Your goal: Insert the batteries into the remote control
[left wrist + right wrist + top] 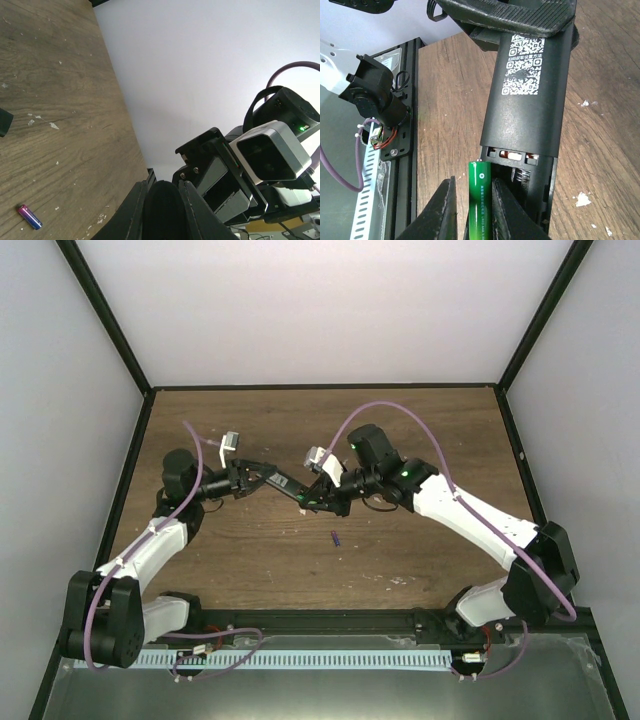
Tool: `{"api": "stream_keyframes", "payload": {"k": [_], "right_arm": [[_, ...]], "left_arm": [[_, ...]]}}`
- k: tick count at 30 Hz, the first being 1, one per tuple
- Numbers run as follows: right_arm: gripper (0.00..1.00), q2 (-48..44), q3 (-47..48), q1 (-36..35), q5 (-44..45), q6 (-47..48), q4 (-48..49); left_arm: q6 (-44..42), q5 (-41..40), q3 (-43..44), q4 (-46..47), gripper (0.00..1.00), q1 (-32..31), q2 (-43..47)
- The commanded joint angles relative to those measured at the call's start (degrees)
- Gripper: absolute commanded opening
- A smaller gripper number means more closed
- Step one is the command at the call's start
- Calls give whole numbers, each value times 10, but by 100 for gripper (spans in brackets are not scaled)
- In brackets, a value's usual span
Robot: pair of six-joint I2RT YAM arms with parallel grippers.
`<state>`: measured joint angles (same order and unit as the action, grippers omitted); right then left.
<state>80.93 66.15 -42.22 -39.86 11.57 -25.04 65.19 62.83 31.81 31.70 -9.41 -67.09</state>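
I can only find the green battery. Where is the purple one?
The purple battery lies alone on the wooden table, in the top view just nearer the arm bases than the right gripper and the remote control.

Remote: blk, white QR codes. Batt 1: green, white print. Batt 2: pink-to-blue. Table: brown wood grain, white specks.

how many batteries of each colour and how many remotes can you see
green battery: 1
purple battery: 1
black remote: 1
total: 3
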Motion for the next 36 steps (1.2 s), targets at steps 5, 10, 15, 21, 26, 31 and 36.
{"api": "stream_keyframes", "payload": {"k": [5,10,15,21,26,31,36], "right_arm": [[14,-12,8,-4,26,7,-10],[12,-16,5,-4,45,5,-4],[18,-19,6,-4,62,-3,8],[24,-29,6,-4,62,-10,27],[26,-28,8,-4,66,-13,39],[28,-28,17,-4,71,-14,41],[38,-47,22,-4,85,-25,52]], "left_arm": [[9,5,0,35,0,-3,2],[11,5,0,36,0,-3,2],[12,6,-1,37,0,-3,5],[17,8,-2,41,0,-3,5],[23,10,0,47,0,-2,5],[27,13,-1,51,0,-2,5],[41,15,-3,68,0,-3,6]]}}
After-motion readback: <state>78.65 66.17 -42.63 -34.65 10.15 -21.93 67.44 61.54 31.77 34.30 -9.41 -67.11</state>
